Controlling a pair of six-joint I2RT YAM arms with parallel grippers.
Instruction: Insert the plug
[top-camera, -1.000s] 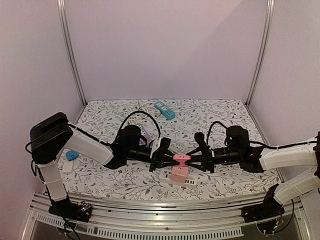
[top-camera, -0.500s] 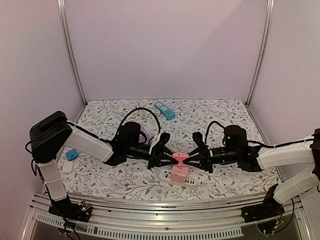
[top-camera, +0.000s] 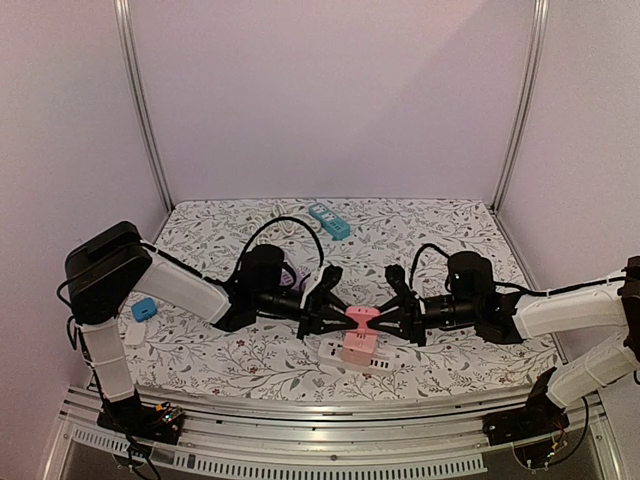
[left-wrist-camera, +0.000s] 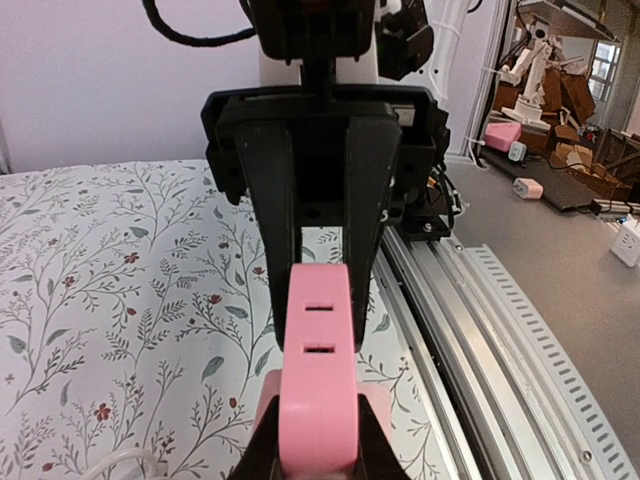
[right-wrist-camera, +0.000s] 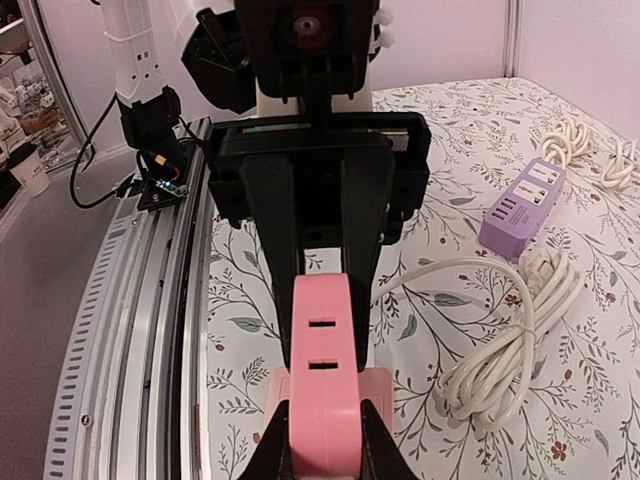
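The pink plug (top-camera: 361, 320) stands directly over the white power strip (top-camera: 328, 353), its wider pink lower part right on top of the strip. The left gripper (top-camera: 343, 319) reaches in from the strip's left and is clamped on one end of the plug's narrow top. The right gripper (top-camera: 381, 318) reaches in from the strip's right and is pinched tight on the other end. Both wrist views show pink pressed between dark fingers. Pick-up and alignment look finished. Whether the prongs are fully seated cannot be told, so the final press down probably remains. A purple power strip (right-wrist-camera: 520, 205) and a white cable (right-wrist-camera: 500, 330) lie behind the white strip.
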